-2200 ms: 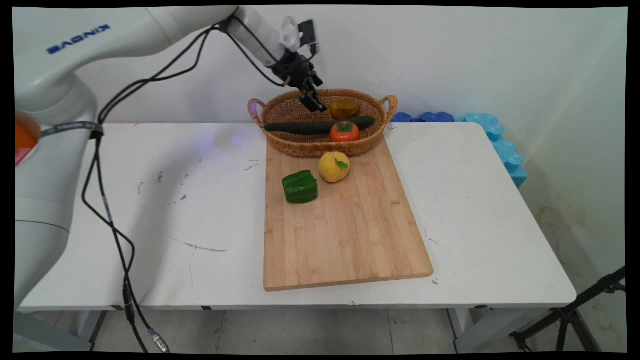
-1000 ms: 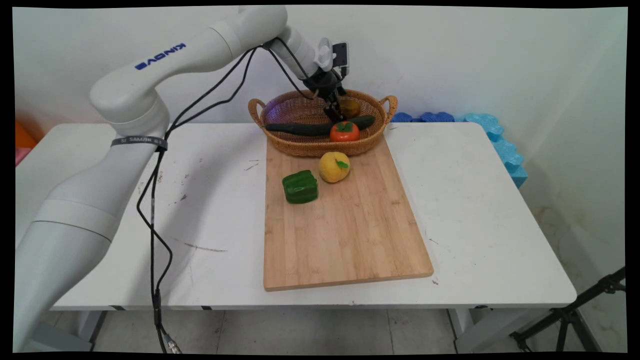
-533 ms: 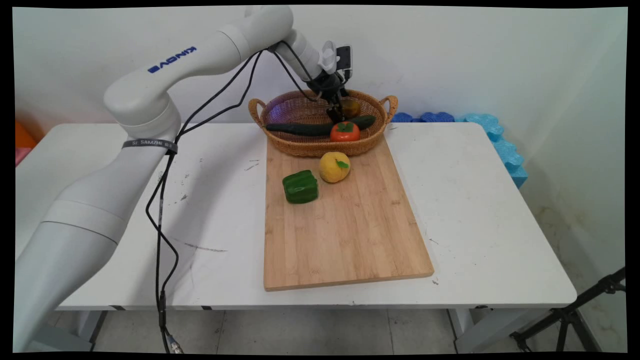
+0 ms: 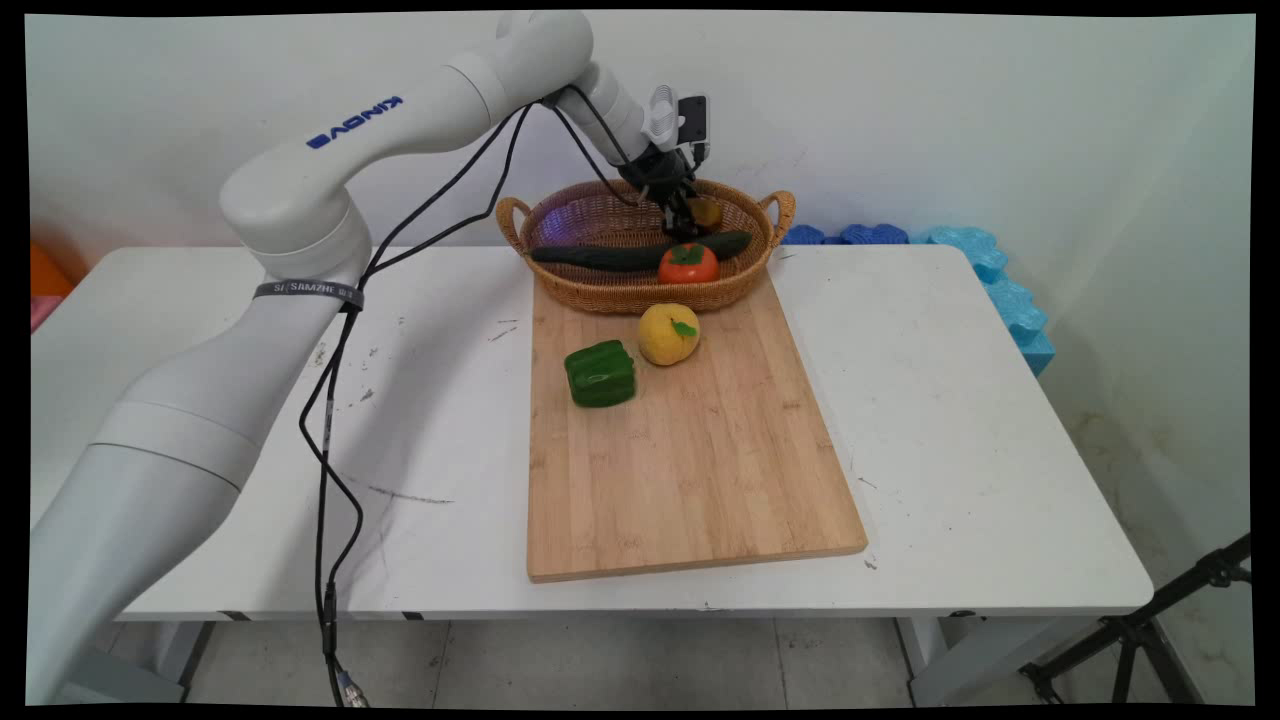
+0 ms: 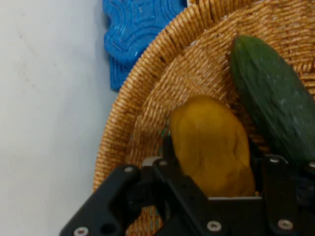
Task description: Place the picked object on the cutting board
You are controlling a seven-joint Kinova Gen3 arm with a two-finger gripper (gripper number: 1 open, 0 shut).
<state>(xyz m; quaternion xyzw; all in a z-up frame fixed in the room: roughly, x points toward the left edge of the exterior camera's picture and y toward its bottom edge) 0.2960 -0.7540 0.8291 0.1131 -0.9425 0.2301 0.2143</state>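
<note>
On the white table, a cutting board is laid, with a wicker basket at its 12 o'clock end. Inside the basket, at 1 o'clock, the gripper is closed around a mango, smooth and ochre-yellow, gripped from both sides, with a cucumber just beside it.
</note>
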